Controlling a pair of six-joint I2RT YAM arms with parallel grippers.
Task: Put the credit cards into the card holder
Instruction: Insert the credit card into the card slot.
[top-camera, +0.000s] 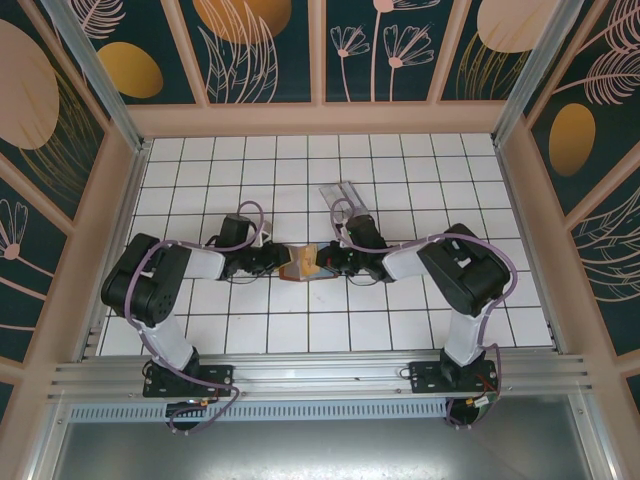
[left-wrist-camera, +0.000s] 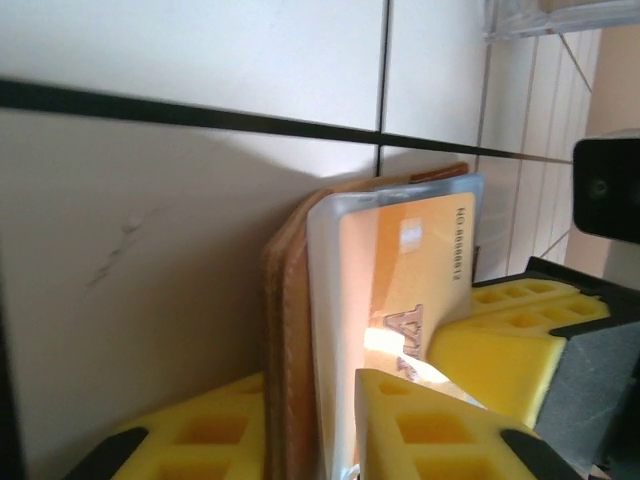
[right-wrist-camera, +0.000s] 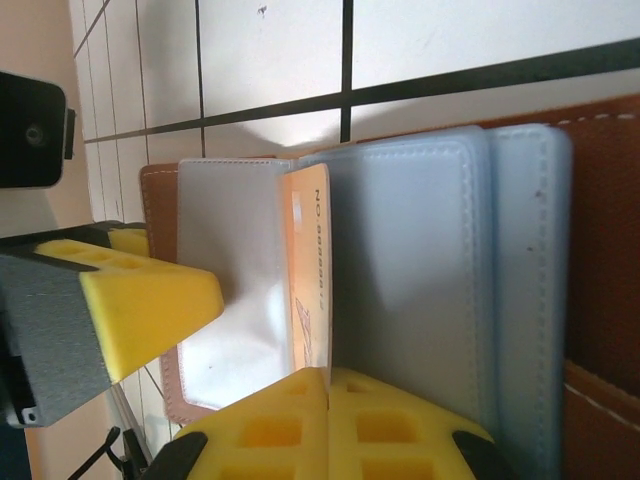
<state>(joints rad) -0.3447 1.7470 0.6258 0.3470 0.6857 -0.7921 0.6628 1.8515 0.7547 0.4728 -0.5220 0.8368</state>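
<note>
Left hand (left-wrist-camera: 305, 400) is closed narrow on the cover of the card holder (left-wrist-camera: 285, 330), which is held open at mid surface (top-camera: 250, 330) between the arms. Right hand (right-wrist-camera: 328, 385) is pinched shut on an orange credit card (left-wrist-camera: 405, 270), apparently part-seated in a clear sleeve. Recommendation: brace the holder, drive the card straight along the sleeve, release only once seated.

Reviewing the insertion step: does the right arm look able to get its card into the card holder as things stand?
Probably yes: the left gripper holds the card holder open, and the right gripper has its orange card at a clear sleeve, nothing between.
</note>
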